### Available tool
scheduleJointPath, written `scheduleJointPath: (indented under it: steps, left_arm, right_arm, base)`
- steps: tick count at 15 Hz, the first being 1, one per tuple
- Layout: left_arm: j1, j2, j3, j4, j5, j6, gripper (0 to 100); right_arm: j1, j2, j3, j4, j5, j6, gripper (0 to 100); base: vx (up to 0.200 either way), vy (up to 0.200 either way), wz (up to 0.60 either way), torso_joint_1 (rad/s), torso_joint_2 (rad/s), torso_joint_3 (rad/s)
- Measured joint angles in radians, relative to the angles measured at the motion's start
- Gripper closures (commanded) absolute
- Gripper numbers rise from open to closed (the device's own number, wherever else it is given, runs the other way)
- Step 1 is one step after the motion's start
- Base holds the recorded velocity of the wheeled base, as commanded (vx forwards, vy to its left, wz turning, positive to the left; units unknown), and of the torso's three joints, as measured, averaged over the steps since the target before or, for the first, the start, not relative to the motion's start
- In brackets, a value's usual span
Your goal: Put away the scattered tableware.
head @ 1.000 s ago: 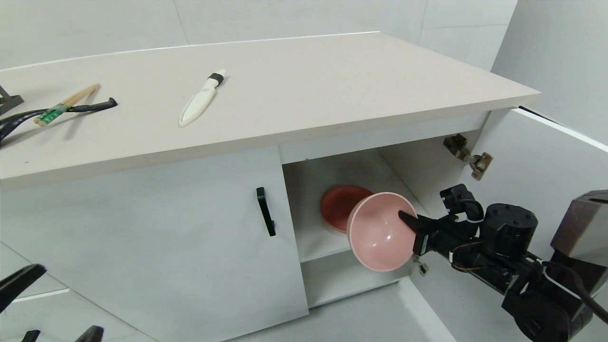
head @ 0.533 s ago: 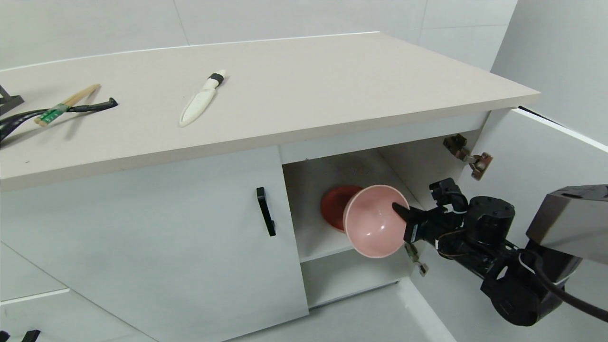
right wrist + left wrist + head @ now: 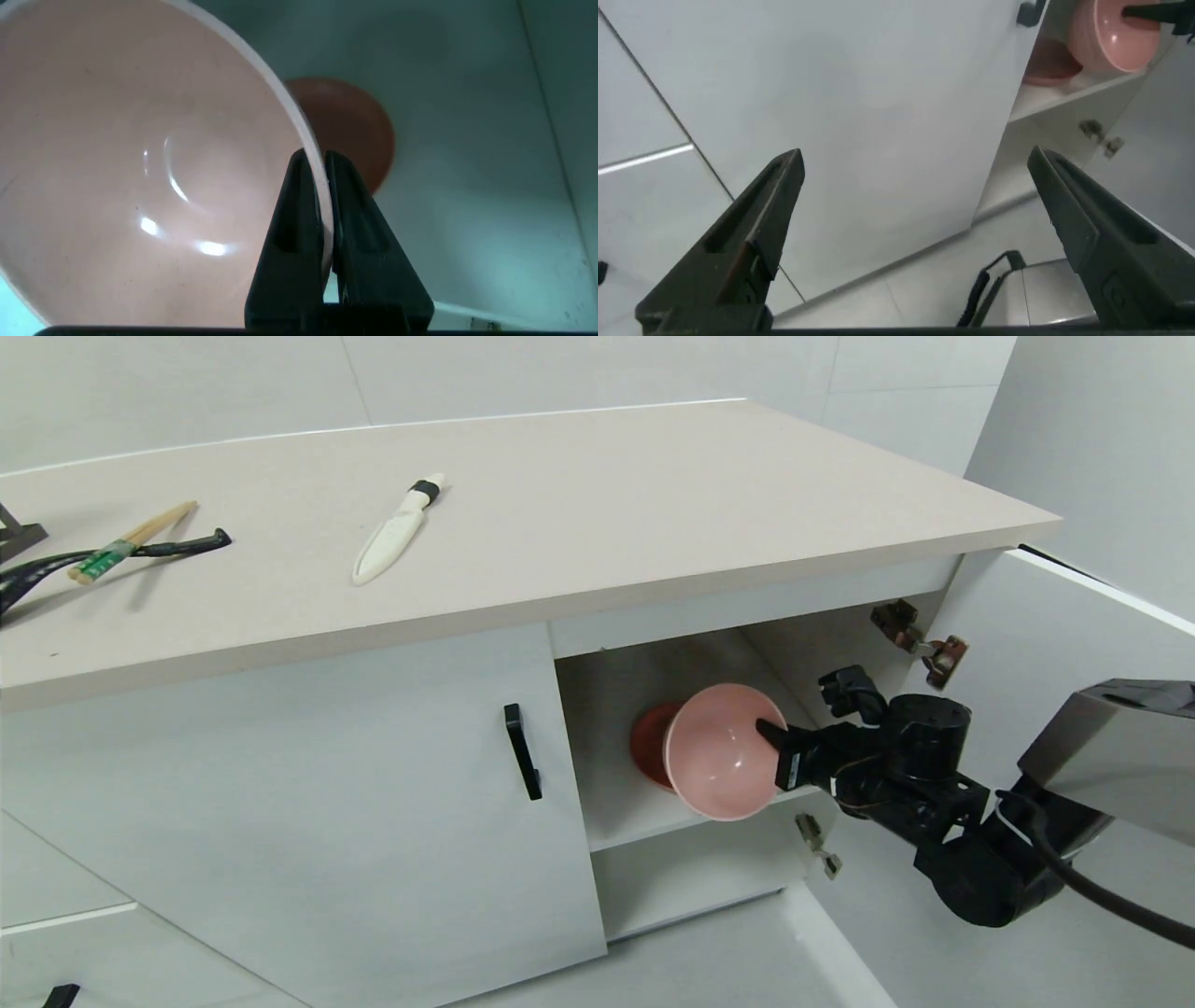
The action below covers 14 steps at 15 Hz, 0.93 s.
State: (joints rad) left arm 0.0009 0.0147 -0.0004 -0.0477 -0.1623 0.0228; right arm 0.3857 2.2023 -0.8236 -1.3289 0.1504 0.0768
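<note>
The pale worktop point(image 3: 607, 495) is carrying a white knife point(image 3: 397, 527) left of its middle. Toward its left end, a pair of chopsticks point(image 3: 131, 539) is crossing a black curved item point(image 3: 182, 547). Below, the cupboard shelf point(image 3: 621, 807) is bearing a red plate point(image 3: 649, 747).

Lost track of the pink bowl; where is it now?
Head view, lower right: the pink bowl is gripped by its rim in the right end effector, at the cupboard shelf, in front of the red plate.

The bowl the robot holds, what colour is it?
The bowl is pink, clearest in the head view.
</note>
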Motion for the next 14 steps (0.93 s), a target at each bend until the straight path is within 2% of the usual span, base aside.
scheduleJointPath:
  steps: [3, 4, 9, 14]
  left_arm:
    - [0.002, -0.013, -0.003, 0.001, 0.103, 0.021, 0]
    - [0.001, -0.015, -0.003, 0.040, 0.112, 0.022, 0]
    - [-0.001, -0.017, -0.001, 0.045, 0.114, 0.018, 0]
    - [-0.001, -0.017, -0.001, 0.045, 0.114, 0.014, 0]
  right_arm:
    - [0.000, 0.010, -0.061, 0.065, -0.004, 0.000, 100]
    - [0.000, 0.014, -0.084, 0.093, -0.004, 0.000, 100]
    - [0.000, 0.043, -0.214, 0.233, -0.006, 0.001, 100]
    - [-0.008, 0.110, -0.282, 0.236, -0.006, 0.001, 100]
  base:
    - [0.000, 0.000, 0.00, 0.000, 0.00, 0.000]
    - [0.000, 0.000, 0.00, 0.000, 0.00, 0.000]
    - [0.000, 0.000, 0.00, 0.000, 0.00, 0.000]
    - [0.000, 0.000, 0.00, 0.000, 0.00, 0.000]
